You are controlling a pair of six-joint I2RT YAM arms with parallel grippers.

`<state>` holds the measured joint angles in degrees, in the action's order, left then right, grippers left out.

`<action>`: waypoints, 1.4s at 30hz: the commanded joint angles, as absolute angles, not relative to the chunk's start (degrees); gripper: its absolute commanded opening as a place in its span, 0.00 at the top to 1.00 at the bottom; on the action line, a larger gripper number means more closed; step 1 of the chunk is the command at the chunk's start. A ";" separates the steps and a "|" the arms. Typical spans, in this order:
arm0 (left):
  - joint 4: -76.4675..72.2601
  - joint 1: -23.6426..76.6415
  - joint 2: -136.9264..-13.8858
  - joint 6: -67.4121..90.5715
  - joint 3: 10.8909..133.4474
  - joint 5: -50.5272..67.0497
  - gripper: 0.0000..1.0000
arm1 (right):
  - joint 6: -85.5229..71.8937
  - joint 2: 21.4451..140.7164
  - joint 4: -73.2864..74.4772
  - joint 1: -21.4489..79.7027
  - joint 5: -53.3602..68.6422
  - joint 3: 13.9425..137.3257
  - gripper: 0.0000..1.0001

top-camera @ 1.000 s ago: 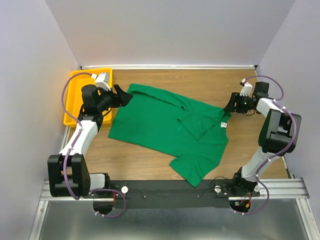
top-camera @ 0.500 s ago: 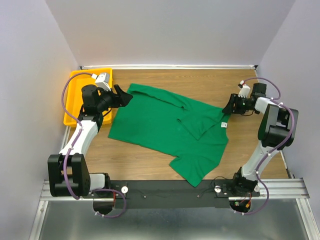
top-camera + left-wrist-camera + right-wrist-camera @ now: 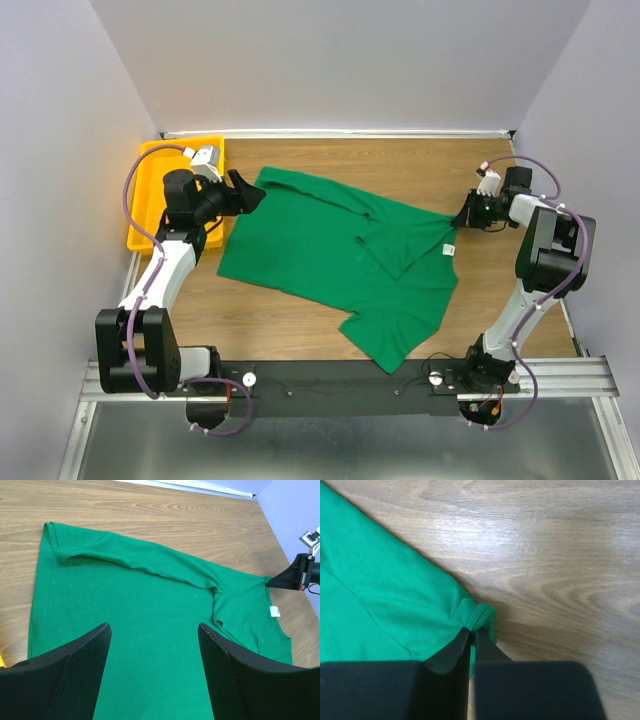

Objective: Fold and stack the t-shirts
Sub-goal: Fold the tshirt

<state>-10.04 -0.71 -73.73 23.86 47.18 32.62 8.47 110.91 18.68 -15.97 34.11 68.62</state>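
On the tabletop [image 3: 420, 165] we see the t-shirt [image 3: 330, 250] lying spread out between our two arms. Our left gripper [image 3: 155, 630] hovers over its left edge, fingers spread wide. Our right gripper [image 3: 472, 631] is pinching its bunched right corner.

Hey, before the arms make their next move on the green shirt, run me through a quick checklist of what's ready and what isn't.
1. Right gripper pinching the t-shirt: ok, its fingers are shut on a bunched bit of the shirt's edge.
2. Left gripper gripping cloth: not ok, it is open above the shirt and holds nothing.
3. Shirt lying flat: not ok, a flap is folded over near the middle.
4. Shirt clear of the yellow tray: ok, they lie apart in the top view.
5. One layer only in the right pinch: cannot tell.
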 commanded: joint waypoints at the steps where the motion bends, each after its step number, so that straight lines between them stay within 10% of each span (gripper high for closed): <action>1: -9.76 -0.44 -73.21 23.03 46.93 34.45 0.22 | 8.61 110.92 18.02 -17.31 32.70 69.35 0.94; 42: 1.32 9.76 -119.35 40.43 85.07 5.28 0.27 | 9.14 120.06 17.84 -20.13 31.46 79.37 0.90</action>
<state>1.50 9.43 -116.16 37.23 82.54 8.36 8.56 117.93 18.06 -19.53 31.57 78.39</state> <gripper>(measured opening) 0.733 0.098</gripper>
